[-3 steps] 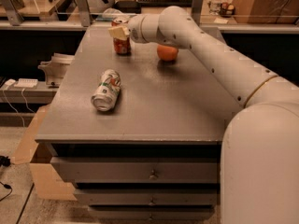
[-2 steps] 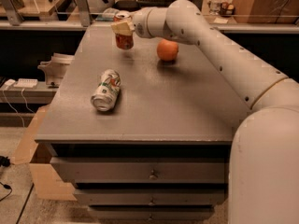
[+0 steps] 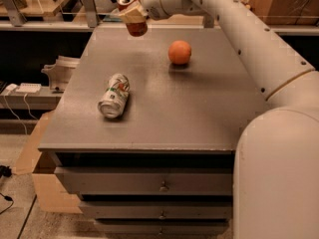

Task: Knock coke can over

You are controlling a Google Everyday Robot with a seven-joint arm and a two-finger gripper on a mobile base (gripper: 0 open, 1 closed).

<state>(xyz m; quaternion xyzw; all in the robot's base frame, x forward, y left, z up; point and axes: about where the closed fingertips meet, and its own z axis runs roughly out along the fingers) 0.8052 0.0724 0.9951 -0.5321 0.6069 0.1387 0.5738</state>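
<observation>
Grey tabletop (image 3: 199, 123) carries an orange (image 3: 179, 52) toward the far right corner and a white-and-green soda can (image 3: 114, 95) lying on its side near the left edge, its end facing the front. Both sit well apart from the gripper (image 3: 132, 15), which is at the far edge, left of the orange, with nothing between them. Its cream fingers are closed around the middle of the coke can (image 3: 137, 29). That can is red with a silver top, tilted so the top leans left and away, at the table's far edge.
</observation>
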